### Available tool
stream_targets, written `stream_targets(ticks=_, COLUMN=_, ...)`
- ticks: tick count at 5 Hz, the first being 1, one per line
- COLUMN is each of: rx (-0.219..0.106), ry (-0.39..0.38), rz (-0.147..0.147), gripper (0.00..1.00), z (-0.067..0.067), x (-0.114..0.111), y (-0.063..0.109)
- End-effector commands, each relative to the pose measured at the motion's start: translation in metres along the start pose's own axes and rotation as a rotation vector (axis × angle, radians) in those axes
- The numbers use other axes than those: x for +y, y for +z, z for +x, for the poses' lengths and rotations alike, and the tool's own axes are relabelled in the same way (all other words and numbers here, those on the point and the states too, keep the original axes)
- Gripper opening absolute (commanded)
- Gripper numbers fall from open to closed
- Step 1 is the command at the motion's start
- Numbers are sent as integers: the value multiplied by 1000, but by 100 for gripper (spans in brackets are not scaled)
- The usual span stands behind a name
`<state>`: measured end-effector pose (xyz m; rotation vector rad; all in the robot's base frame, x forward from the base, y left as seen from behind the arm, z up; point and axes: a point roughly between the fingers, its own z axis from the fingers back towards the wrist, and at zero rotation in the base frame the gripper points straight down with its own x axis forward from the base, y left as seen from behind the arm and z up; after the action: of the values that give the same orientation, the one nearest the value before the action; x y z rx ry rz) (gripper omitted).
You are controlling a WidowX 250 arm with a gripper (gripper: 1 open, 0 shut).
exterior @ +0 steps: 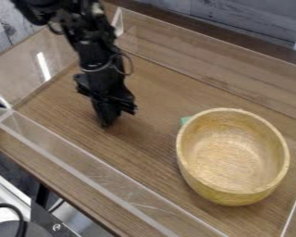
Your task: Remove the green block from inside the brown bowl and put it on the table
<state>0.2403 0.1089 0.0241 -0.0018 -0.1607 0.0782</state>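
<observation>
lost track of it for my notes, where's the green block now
In the camera view, the green block peeks out at the upper-left rim of the brown bowl, right of the pincer.

1 bowl (232, 155), 1 green blk (185, 120), 1 gripper (115, 113), 1 tbl (101, 153).
</observation>
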Motion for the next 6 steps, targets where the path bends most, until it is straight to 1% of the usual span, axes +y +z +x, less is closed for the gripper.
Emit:
stream_targets(ticks=1, rx=-100, ry=35, rz=-4, gripper=0, z=16, x=18, y=12)
stream_targets(ticks=2, rx=-80, ry=55, rz=12, gripper=0, z=20, x=20, y=7)
stream_targets(ticks=3, rx=-56, ry=77, rz=19, gripper=100, z=24, x=17, y=8)
stream_targets(ticks=4, rx=-33, ry=96, rz=27, gripper=100, z=28, x=14, y=8)
stream_targets(ticks=5, rx=-36, ry=130, rz=27, gripper=100, z=29, x=16, y=39)
stream_targets(ticks=6, rx=-100, ry=115, rz=45, gripper=100, z=36, x=16, y=57)
